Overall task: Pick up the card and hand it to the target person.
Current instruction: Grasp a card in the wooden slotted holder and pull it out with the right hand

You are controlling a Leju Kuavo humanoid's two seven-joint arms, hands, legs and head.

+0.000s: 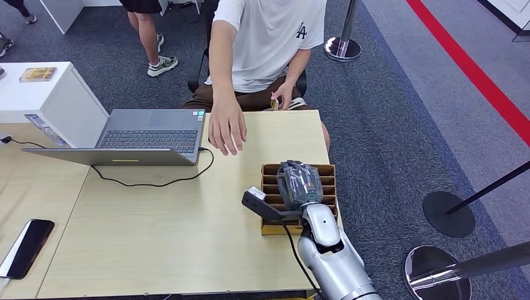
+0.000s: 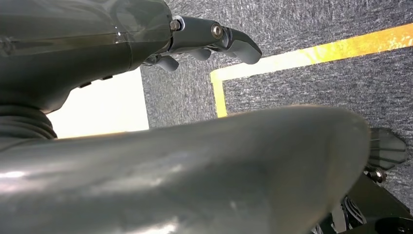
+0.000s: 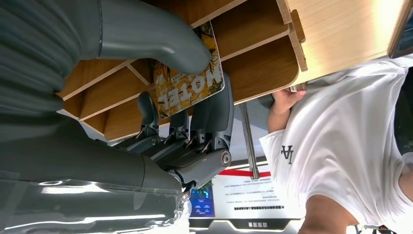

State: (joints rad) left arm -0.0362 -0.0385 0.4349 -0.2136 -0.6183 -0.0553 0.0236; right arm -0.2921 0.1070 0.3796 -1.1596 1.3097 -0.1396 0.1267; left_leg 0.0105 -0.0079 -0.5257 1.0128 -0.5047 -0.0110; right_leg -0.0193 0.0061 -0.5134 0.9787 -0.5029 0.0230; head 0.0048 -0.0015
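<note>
A yellow card (image 3: 187, 90) printed "HOTEL" stands in a slotted wooden card holder (image 1: 269, 229) at the table's right edge. My right hand (image 1: 300, 182) hangs over the holder with its fingers reaching down into the slots. Seen from the right wrist, the right hand (image 3: 195, 131) pinches the card between the thick thumb and the dark fingers, with the card still among the holder's dividers (image 3: 263, 63). Across the table sits a person in a white T-shirt (image 1: 275, 37), one hand (image 1: 226, 128) held above the tabletop. My left hand (image 2: 185, 165) hangs over the carpet, holding nothing, fingers apart.
An open grey laptop (image 1: 147, 134) sits at the back left, its black cable (image 1: 150, 183) trailing across the table. A black phone (image 1: 26, 247) lies at the front left. A white cabinet (image 1: 56, 100) stands at the left. Stanchion bases (image 1: 448, 214) stand on the carpet at the right.
</note>
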